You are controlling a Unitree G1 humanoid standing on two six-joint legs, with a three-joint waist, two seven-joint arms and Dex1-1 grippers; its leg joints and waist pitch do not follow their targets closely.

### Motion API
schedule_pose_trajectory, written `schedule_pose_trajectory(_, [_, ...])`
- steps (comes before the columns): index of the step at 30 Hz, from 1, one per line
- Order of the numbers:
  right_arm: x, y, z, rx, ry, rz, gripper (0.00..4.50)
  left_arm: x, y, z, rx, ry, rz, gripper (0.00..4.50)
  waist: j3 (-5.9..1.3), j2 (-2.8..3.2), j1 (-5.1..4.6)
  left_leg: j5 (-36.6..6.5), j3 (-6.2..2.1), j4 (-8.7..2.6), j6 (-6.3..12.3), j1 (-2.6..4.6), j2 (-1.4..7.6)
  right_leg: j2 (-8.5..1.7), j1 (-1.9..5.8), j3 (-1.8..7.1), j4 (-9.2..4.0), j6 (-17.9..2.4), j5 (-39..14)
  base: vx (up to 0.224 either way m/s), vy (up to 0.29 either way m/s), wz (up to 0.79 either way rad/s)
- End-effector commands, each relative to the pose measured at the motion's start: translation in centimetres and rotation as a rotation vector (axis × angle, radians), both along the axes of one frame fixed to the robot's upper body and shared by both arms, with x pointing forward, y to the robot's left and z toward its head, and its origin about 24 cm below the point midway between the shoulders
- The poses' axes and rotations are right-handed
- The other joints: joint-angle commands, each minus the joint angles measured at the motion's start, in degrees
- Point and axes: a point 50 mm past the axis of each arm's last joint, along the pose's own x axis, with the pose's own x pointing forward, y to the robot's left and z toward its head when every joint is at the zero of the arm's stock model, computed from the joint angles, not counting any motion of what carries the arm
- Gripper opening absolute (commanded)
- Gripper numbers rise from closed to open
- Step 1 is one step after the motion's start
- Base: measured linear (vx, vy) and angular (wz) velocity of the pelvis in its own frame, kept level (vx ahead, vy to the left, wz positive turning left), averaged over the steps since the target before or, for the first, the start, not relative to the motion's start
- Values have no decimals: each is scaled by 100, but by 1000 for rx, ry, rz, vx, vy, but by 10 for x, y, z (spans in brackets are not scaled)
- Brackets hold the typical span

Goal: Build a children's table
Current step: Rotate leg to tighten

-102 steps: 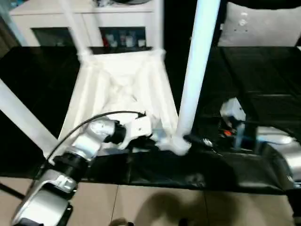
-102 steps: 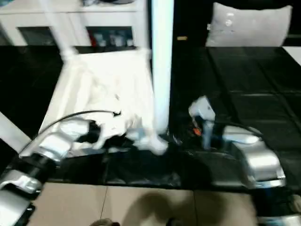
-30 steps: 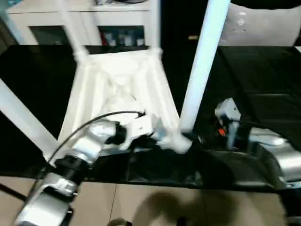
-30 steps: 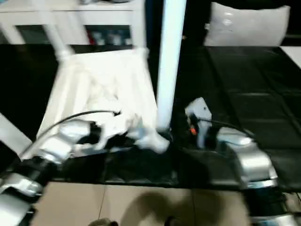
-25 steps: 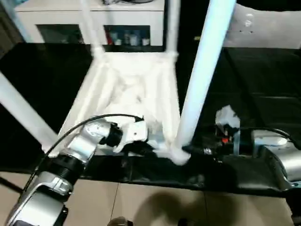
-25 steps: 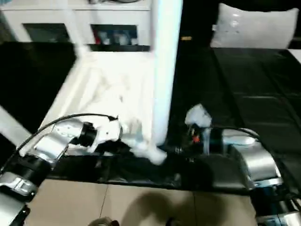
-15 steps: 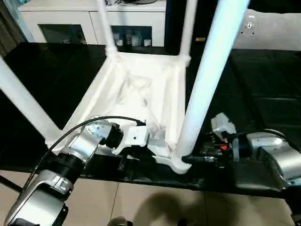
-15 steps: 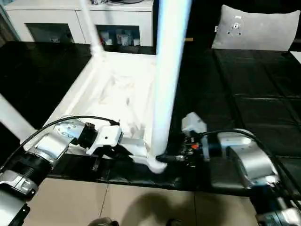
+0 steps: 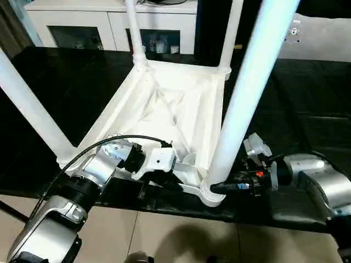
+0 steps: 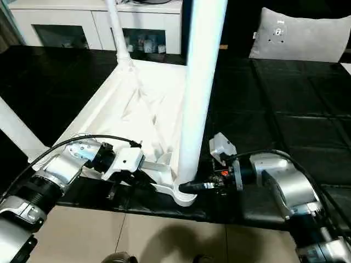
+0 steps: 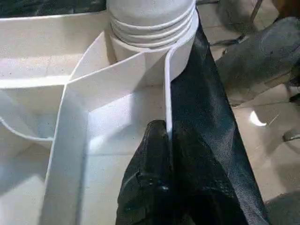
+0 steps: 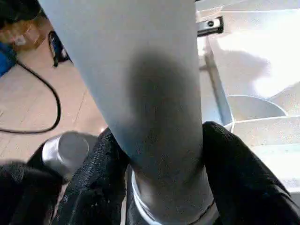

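Observation:
The children's table (image 9: 164,109) lies upside down on the black work surface, ribbed underside up, with its white legs standing upright in the corner sockets. My left gripper (image 9: 174,184) is shut on the thin near rim (image 11: 167,84) of the table top, one finger on each side of it. The near right leg (image 9: 247,93) rises from the socket at the front corner. My right gripper (image 10: 186,188) comes in from the right and is shut on the base of that leg (image 12: 140,70), with the fingers (image 12: 234,173) pressed against both of its sides.
The black work surface (image 9: 66,82) ends just in front of the table's near corner, with beige floor tiles (image 9: 164,235) below. A white glass-doored cabinet (image 9: 82,22) stands behind. A grey cushion (image 10: 301,35) lies at the back right. A black cable (image 9: 109,143) loops over my left forearm.
The head camera has shifted, so the whole scene sits differently. My right gripper has moved in and closed its fingers onto the base of the near right leg. The left grip is unchanged.

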Motion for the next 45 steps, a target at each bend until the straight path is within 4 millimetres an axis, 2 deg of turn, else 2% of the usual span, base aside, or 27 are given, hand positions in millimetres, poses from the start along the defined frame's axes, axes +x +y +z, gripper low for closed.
schedule_pose_trajectory(1, [-5, 7, 4, 81, 31, 18, 206, 3, -2, 5, -21, -21, 51, 0, -454, -120, -23, -548, -3, -368, 608, 14, 197, -295, 431, 266, -315, -1006, -1647, 0, 0, 0])
schedule_pose_trajectory(3, [-5, 12, 3, 94, 12, -75, 205, 6, -4, 5, -35, -15, 143, 0, -419, -96, -44, -695, -2, -384, 542, 13, 181, -289, 427, 256, -358, -921, -1934, 0, 0, 0])
schedule_pose_trajectory(4, [-4, 13, 2, 93, 8, -89, 205, 6, -4, 5, -37, -15, 154, 0, -419, -107, -64, -700, -3, -390, 502, 3, 185, -292, 432, 265, -361, -890, -1950, 0, 0, 0])
schedule_pose_trajectory(5, [0, 19, 0, 81, -19, -197, 205, 9, -8, 6, -54, -21, 222, 0, -393, -84, -97, -780, -12, -408, 424, -8, 162, -288, 429, 247, -398, -814, -2161, 0, 0, 0])
schedule_pose_trajectory(6, [3, 21, -2, 65, -28, -262, 205, 10, -10, 7, -61, -17, 260, 0, -383, -90, -112, -838, -11, -414, 377, -1, 146, -274, 421, 231, -427, -732, -2333, 0, 0, 0])
schedule_pose_trajectory(7, [7, 23, -4, 54, -27, -326, 205, 12, -14, 7, -70, -19, 293, 0, -365, -106, -163, -950, -14, -417, 276, 3, 105, -271, 429, 200, -473, -582, -2705, 0, 0, 0])
schedule_pose_trajectory(8, [12, 27, -6, 49, -36, -404, 204, 13, -19, 8, -86, -21, 335, 0, -358, -98, -227, -975, -31, -419, 198, -31, 76, -275, 455, 173, -507, -421, -2987, 0, 0, 0])
schedule_pose_trajectory(10, [19, 32, -7, 38, -42, -535, 204, 16, -29, 10, -109, -19, 405, 0, -347, -98, -337, -1055, -39, -416, 113, -31, 54, -251, 435, 147, -565, -256, -3210, 0, 0, 0])
schedule_pose_trajectory(11, [25, 37, -9, 15, -45, -648, 204, 18, -39, 11, -126, -17, 472, 0, -349, -115, -415, -1091, -46, -401, 127, -49, 18, -248, 450, 114, -594, -174, -3317, 0, 0, 0])
schedule_pose_trajectory(13, [30, 40, -11, -2, -45, -730, 204, 20, -47, 12, -136, -17, 519, 0, -347, -118, -504, -1102, -41, -382, 168, -50, -3, -224, 426, 96, -633, -112, -3384, 0, 0, 0])
schedule_pose_trajectory(14, [37, 44, -13, -16, -42, -853, 203, 24, -57, 14, -153, -32, 581, 0, -343, -73, -537, -1118, -34, -376, 192, -23, -13, -210, 387, 93, -657, -124, -3388, 0, 0, 0])
schedule_pose_trajectory(16, [42, 48, -14, -34, -36, -963, 201, 27, -66, 17, -169, -49, 637, 0, -361, -63, -597, -1202, -35, -363, 217, 9, -16, -194, 363, 74, -687, -145, -3370, 0, 0, 0])
schedule_pose_trajectory(17, [45, 50, -15, -47, -42, -1013, 201, 28, -72, 19, -180, -55, 664, 0, -372, -65, -609, -1188, -43, -372, 275, 5, -13, -199, 384, 74, -678, -186, -3227, 0, 0, 0])
schedule_pose_trajectory(19, [46, 53, -14, -19, -45, -1007, 201, 28, -76, 20, -188, -59, 662, 0, -377, -48, -625, -1157, -55, -395, 350, -34, 14, -198, 407, 85, -646, -247, -2980, 0, 0, 0])
schedule_pose_trajectory(20, [47, 55, -12, -7, -68, -1000, 201, 27, -79, 21, -194, -64, 655, 0, -398, -42, -607, -1110, -50, -388, 411, -18, 22, -210, 408, 108, -624, -312, -2751, 0, 0, 0])
schedule_pose_trajectory(21, [47, 56, -10, -1, -83, -999, 254, 27, -80, 22, -197, -67, 654, 0, -407, -42, -606, -982, -55, -400, 462, -44, 43, -208, 430, 131, -568, -445, -2397, 0, 0, 0])
schedule_pose_trajectory(26, [44, 54, -5, 41, -93, -989, 288, 27, -74, 22, -180, -83, 649, 0, -429, -30, -582, -703, -45, -390, 598, -43, 74, -227, 463, 182, -450, -897, -1594, 0, 0, 0])
schedule_pose_trajectory(27, [43, 51, -5, 44, -97, -984, 312, 26, -72, 21, -178, -84, 644, 0, -428, -23, -577, -675, -44, -393, 616, -43, 78, -230, 469, 184, -442, -938, -1525, 0, 0, 0])
schedule_pose_trajectory(28, [42, 49, -4, 49, -100, -970, 312, 26, -70, 20, -176, -82, 636, 0, -425, -22, -575, -688, -37, -391, 641, -44, 82, -229, 469, 190, -434, -998, -1445, 0, 0, 0])
schedule_pose_trajectory(31, [38, 35, 0, 45, -122, -882, 334, 24, -59, 17, -167, -76, 579, 0, -410, -26, -550, -810, -36, -398, 685, -30, 86, -231, 489, 191, -451, -995, -1537, 0, 0, 0])
schedule_pose_trajectory(32, [36, 29, 3, 57, -128, -826, 355, 23, -52, 15, -152, -76, 549, 0, -404, -20, -538, -860, -32, -399, 696, -21, 95, -237, 479, 196, -452, -998, -1603, 0, 0, 0])
schedule_pose_trajectory(35, [34, 17, 8, 46, -150, -728, 372, 20, -42, 13, -138, -80, 472, 0, -380, -24, -519, -1000, -24, -411, 648, -13, 103, -241, 462, 197, -481, -942, -1879, 0, 0, 0])
schedule_pose_trajectory(36, [33, 16, 9, 43, -157, -711, 384, 20, -40, 13, -134, -83, 459, 0, -385, -7, -500, -1040, -31, -408, 638, -3, 102, -243, 458, 191, -491, -916, -1951, 0, 0, 0])
schedule_pose_trajectory(38, [29, 6, 13, 5, -186, -582, 404, 17, -29, 10, -94, -74, 399, 0, -384, -20, -443, -1059, -27, -407, 606, 26, 124, -250, 457, 215, -480, -893, -1946, 0, 0, 0])
schedule_pose_trajectory(40, [26, 1, 15, -11, -190, -492, 417, 15, -22, 9, -88, -63, 349, 0, -380, -7, -419, -1030, -11, -404, 612, 38, 137, -246, 425, 233, -455, -979, -1814, 0, 0, 0])
schedule_pose_trajectory(41, [23, -3, 16, -21, -195, -386, 417, 12, -16, 9, -71, -73, 274, 0, -381, 1, -399, -1068, -18, -402, 630, 28, 131, -247, 441, 221, -453, -999, -1827, 0, 0, 0])
schedule_pose_trajectory(45, [23, -7, 15, -53, -191, -280, 417, 10, -8, 5, -14, -94, 196, 0, -398, 14, -317, -1012, -16, -396, 614, 28, 154, -264, 441, 229, -406, -1112, -1632, 0, 0, 0])
